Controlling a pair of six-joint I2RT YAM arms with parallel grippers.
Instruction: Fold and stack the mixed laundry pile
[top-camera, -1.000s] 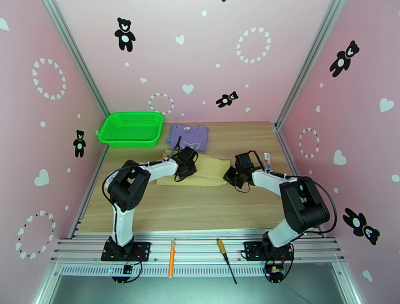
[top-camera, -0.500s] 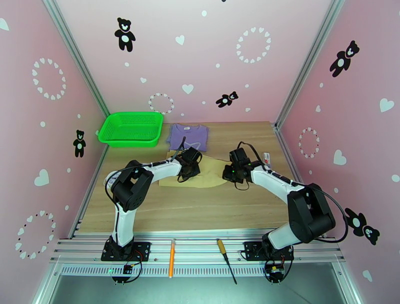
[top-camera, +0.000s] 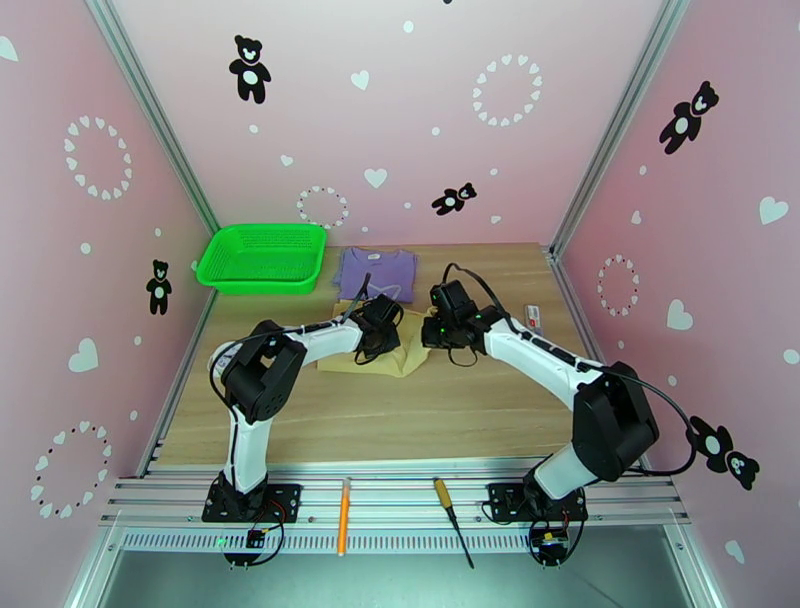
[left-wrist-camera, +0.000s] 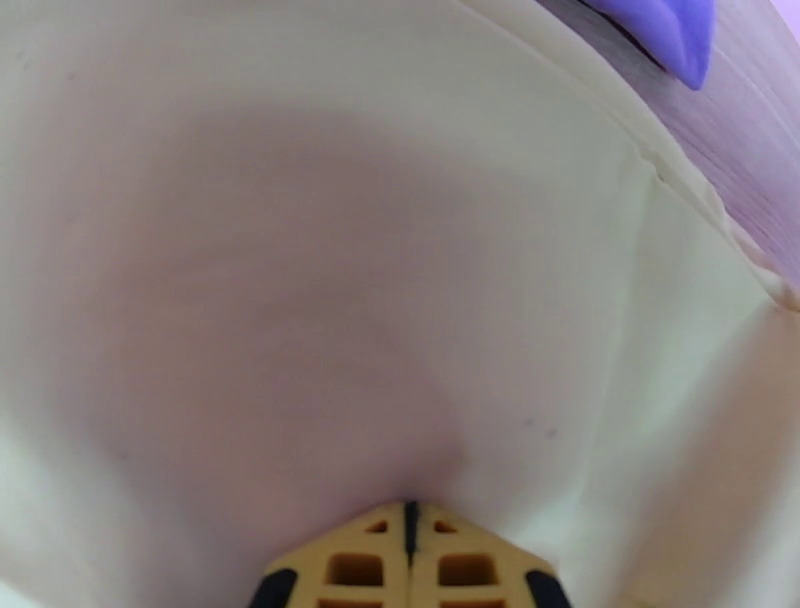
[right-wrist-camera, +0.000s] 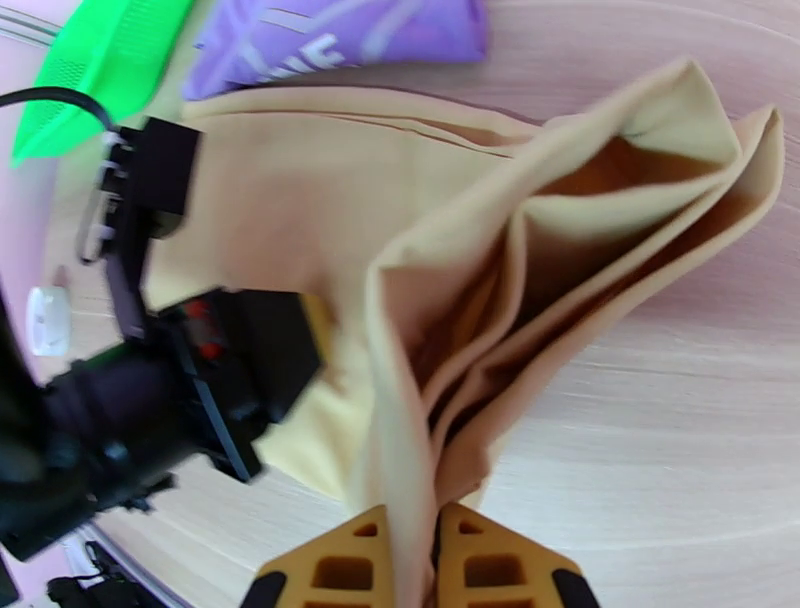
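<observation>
The tan garment (top-camera: 345, 362) lies near the middle of the worktop (top-camera: 400, 420), its long axis running left to right. Its left part is flat. Its right end is raised and doubled back toward the left, so in the right wrist view it stands as a loose, open fold of several plain, unprinted layers with a shadowed hollow between them.

The right fingers (right-wrist-camera: 462, 560) are closed on the lower edge of that fold, and cloth runs straight down between the two yellow tips. The left fingers (left-wrist-camera: 395, 555) are brought fully together, tips down on the flat part, which puckers faintly around them. Whether any cloth is nipped between them cannot be told.

Just beyond the tan garment, toward the back wall, the lavender shirt (top-camera: 375, 272) lies flat with its neck away from the arms, its hem toward them and a pale print on its front. Whether the two garments touch cannot be told.

A green mesh basket (top-camera: 262, 258) sits just left of the shirt, in the far left corner.
</observation>
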